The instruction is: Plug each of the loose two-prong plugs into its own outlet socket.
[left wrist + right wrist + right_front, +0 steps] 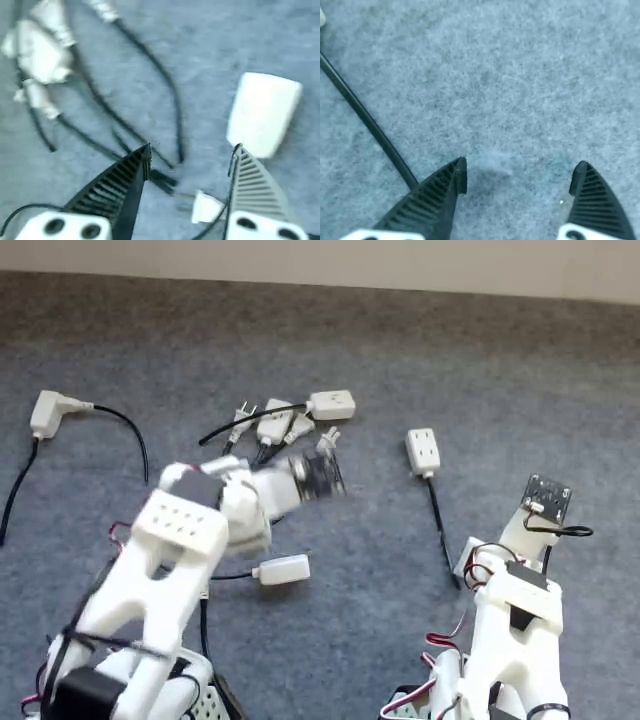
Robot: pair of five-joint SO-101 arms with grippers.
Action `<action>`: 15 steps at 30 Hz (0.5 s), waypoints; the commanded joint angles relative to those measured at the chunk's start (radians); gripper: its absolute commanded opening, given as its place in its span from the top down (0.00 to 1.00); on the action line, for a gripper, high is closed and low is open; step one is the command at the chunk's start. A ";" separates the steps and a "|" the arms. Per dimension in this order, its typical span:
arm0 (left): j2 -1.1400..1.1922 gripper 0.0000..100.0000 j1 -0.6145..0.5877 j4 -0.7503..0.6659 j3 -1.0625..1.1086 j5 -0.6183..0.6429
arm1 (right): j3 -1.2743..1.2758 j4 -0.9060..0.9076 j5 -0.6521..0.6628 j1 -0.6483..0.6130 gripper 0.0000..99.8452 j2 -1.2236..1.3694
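- Beside the square socket [333, 403], on the side nearer the left arm: a tangle of loose two-prong plugs [270, 425]. White bodies, black cords looping off. All lie flat on the grey mat [500, 360], and none is seated in a socket.
- Left gripper [191, 152]: hangs over the mat well short of the square socket, on the arms' side of it. Jaws are part open with nothing between them. In the wrist view the white oblong block sits just past one fingertip [239, 165], and the plug tangle is off beyond the other.
- Small white piece [205, 207] under that gripper, near the white oblong block. Too blurred to say what it is.
- Second socket block [422, 452]: on the opposite side of the square socket from the plugs, near it but not touching. Its black cord [440, 530] runs back toward the right arm's base.
- Right gripper [520, 167]: well apart from the square socket, past the second socket block on the arms' side. Jaws are wide apart and hold nothing, with bare mat below. A black cord passes just beside one finger [440, 195].
- White oblong block [283, 568]: well on the arms' side of the square socket, right next to the left arm, with a cord attached.
- Angled white connector [45, 412]: far from the square socket, beyond the plug tangle. Its cord curves away over the mat.
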 commanded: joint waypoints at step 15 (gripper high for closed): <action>-0.001 0.74 0.107 -0.140 0.160 0.034 | -0.004 -0.018 0.014 -0.005 0.68 -0.024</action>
